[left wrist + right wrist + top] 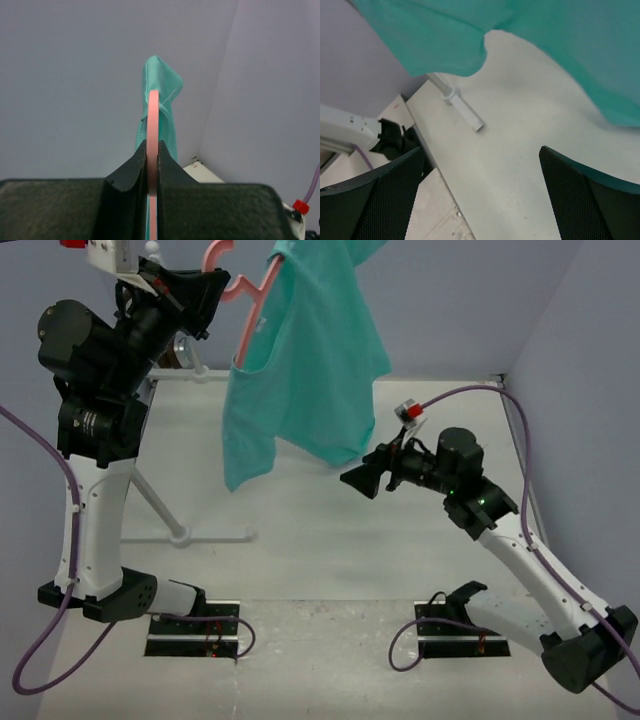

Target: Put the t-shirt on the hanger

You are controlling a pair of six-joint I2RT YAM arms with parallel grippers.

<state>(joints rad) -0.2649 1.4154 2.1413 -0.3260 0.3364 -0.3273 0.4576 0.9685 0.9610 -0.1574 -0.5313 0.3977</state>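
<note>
Since the hanger [256,318] needed to be well clear of the table [300,550] for the cloth to fall freely, I held it high with my left gripper [210,285], whose fingers [130,170] were pinched onto the thin pink plastic, seen edge-on in the wrist view. The teal t-shirt [310,370] hung from both sides of the hanger and looked on, since both pink arms ran into the cloth; its hem dangled above the table. My right gripper [360,480] hovered spread and empty near that hem without touching it, placed, I judged, to catch the loose cloth. Behind my left arm stood the white rack [180,530].
</note>
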